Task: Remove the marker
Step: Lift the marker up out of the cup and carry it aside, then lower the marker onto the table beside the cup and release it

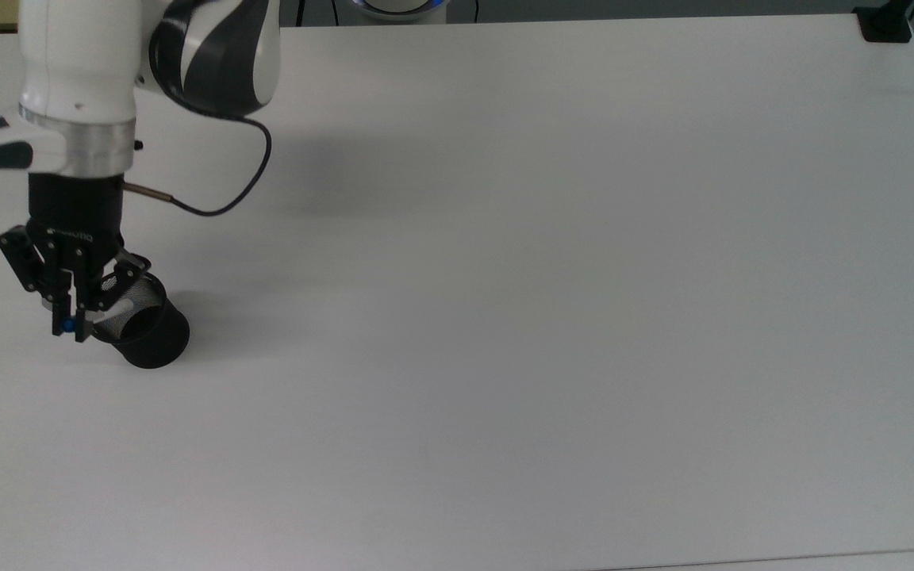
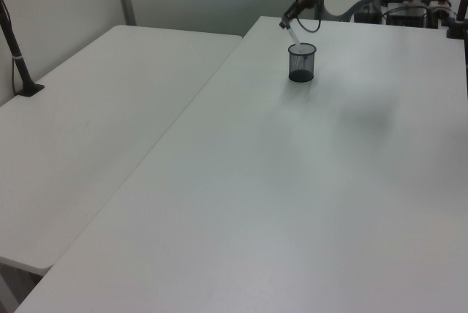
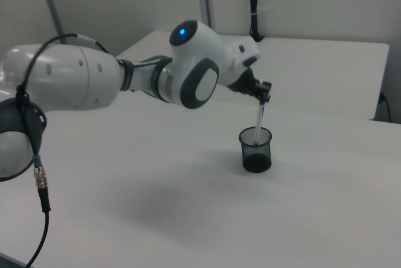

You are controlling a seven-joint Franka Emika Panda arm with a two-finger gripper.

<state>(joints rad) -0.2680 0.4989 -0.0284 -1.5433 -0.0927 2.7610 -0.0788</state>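
The marker (image 3: 259, 121), a slim white barrel, stands nearly upright with its lower end still inside the black mesh cup (image 3: 255, 150). My gripper (image 3: 262, 97) is shut on its upper end, just above the cup's rim. In the top view the gripper (image 1: 68, 325) hangs over the left side of the cup (image 1: 147, 341), with a blue end showing between the fingers and the marker's white barrel (image 1: 105, 308) slanting into the cup. In the left view the marker (image 2: 291, 34) rises from the cup (image 2: 301, 63) up to the gripper (image 2: 285, 22).
The cup stands near the top view's left edge of the white table (image 1: 544, 317). A black mount (image 1: 885, 24) sits at the far right corner. A second table (image 2: 95, 115) with a black clamp post (image 2: 14, 42) lies on the left view's left.
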